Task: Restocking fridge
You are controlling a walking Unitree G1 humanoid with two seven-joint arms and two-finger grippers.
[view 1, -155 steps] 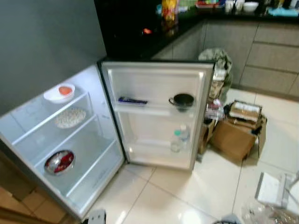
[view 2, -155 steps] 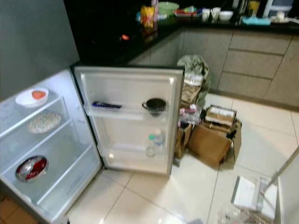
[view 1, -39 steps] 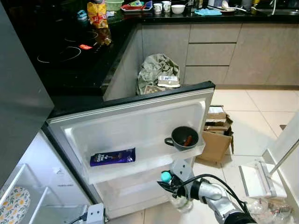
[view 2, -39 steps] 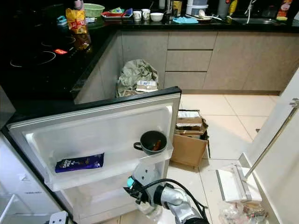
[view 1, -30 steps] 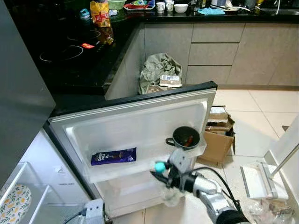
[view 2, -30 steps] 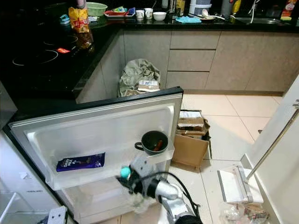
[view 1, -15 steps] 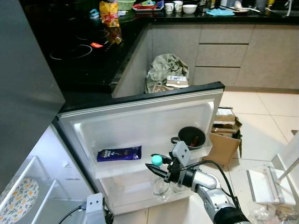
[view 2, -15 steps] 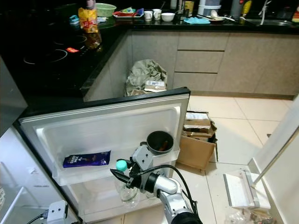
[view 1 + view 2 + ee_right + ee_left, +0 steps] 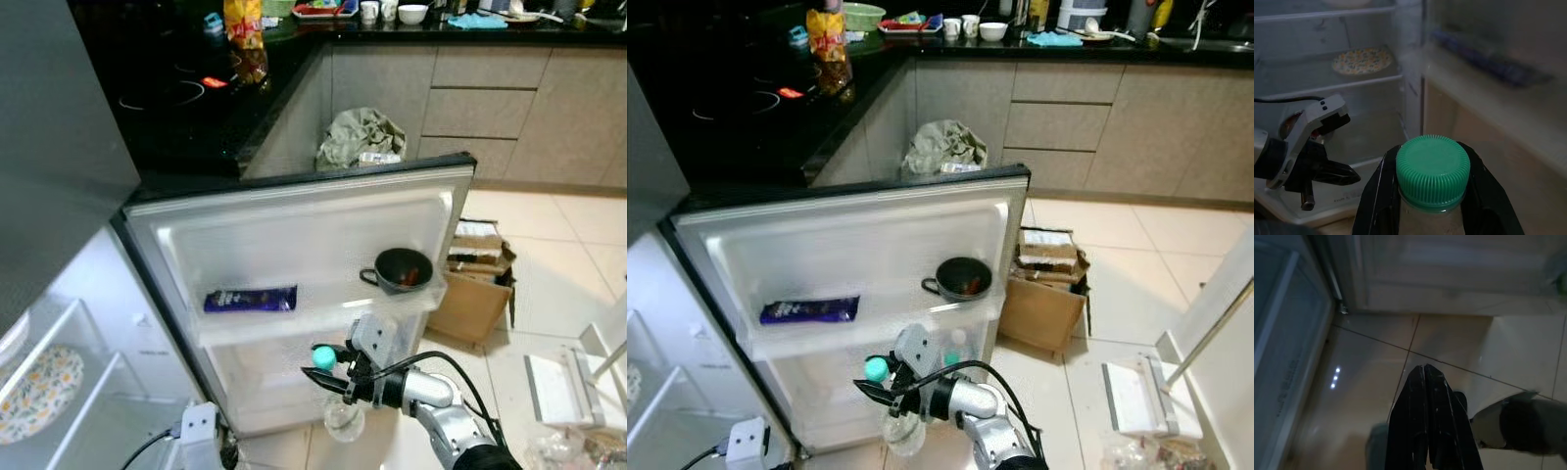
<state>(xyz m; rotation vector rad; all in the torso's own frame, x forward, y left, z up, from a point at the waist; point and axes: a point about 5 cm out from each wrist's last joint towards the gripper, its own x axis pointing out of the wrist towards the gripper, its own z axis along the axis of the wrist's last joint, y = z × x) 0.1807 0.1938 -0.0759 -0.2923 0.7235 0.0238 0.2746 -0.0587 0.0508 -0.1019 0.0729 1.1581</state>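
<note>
Fridge door (image 9: 294, 245) stood wide open, its inner side facing the camera. Upper door shelf (image 9: 323, 318) carried a dark blue chocolate bar (image 9: 250, 299) lying flat toward the hinge side and a dark mug (image 9: 403, 270) toward the outer end, something reddish inside it.

Right gripper (image 9: 890, 392) reached in below that shelf, in front of the door's lower section. Its two black fingers were clamped on the neck of a clear bottle (image 9: 904, 431) with a green cap (image 9: 1433, 166); the bottle hung upright just under the upper shelf. In the right wrist view the fingers (image 9: 1376, 196) sat on either side of the neck just under the cap. A second clear bottle (image 9: 955, 345) stood behind, in the lower door shelf.

Left gripper (image 9: 1429, 431) hung low over the tiled floor (image 9: 1371, 396) beside the fridge's base, fingers pressed together and holding nothing.

Inside the fridge, a patterned plate (image 9: 37, 392) rested on a middle shelf. To the right of the door, an open cardboard box (image 9: 475, 294) sat on the floor; a crumpled bag (image 9: 362, 137) lay against the cabinets behind the door. Black counter (image 9: 196, 108) held a yellow snack packet (image 9: 244, 39).
</note>
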